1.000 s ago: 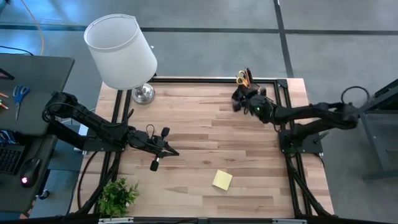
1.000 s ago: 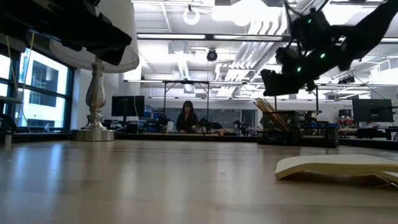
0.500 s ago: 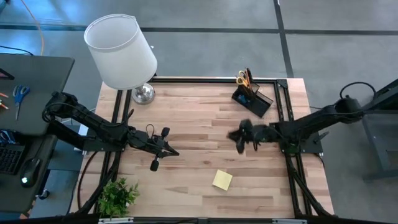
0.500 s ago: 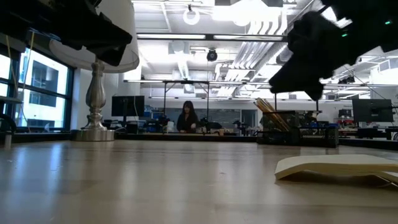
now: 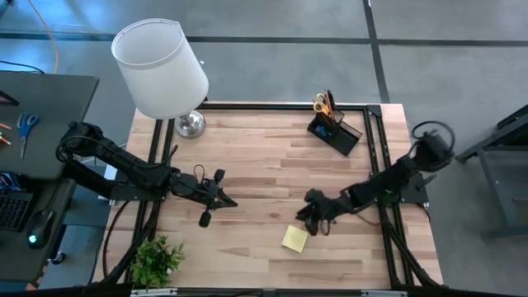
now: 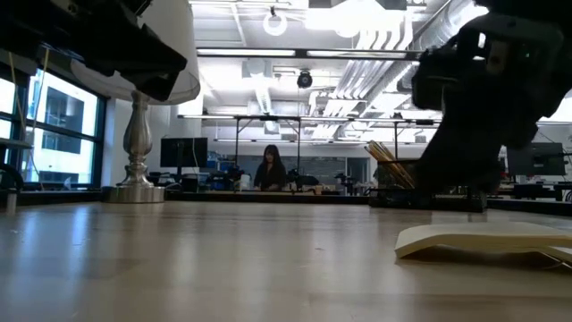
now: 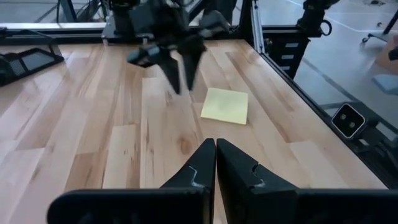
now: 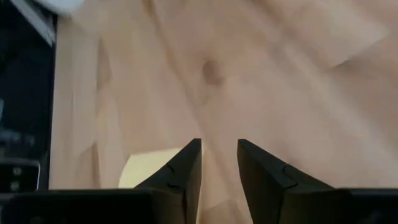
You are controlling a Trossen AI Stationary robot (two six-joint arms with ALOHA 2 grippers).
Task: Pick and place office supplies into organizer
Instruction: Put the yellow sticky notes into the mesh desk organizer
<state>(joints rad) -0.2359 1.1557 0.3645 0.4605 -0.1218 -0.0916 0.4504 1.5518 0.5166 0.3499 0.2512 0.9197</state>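
Right gripper (image 5: 311, 221): hanging low over the table, fingers slightly parted, holding nothing. Left gripper (image 5: 221, 198): resting at the left side, fingers closed.

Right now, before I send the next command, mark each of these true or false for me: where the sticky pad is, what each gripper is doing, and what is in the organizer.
1. The yellow sticky-note pad lies on the table. True.
2. The right gripper holds the pad. False: its fingers are parted and empty, just beside the pad.
3. The left gripper is shut and holds nothing. True.
4. The yellow-handled scissors lie flat on the table. False: they stand in the organizer.
5. The organizer sits next to the lamp. False: it is at the opposite far corner.
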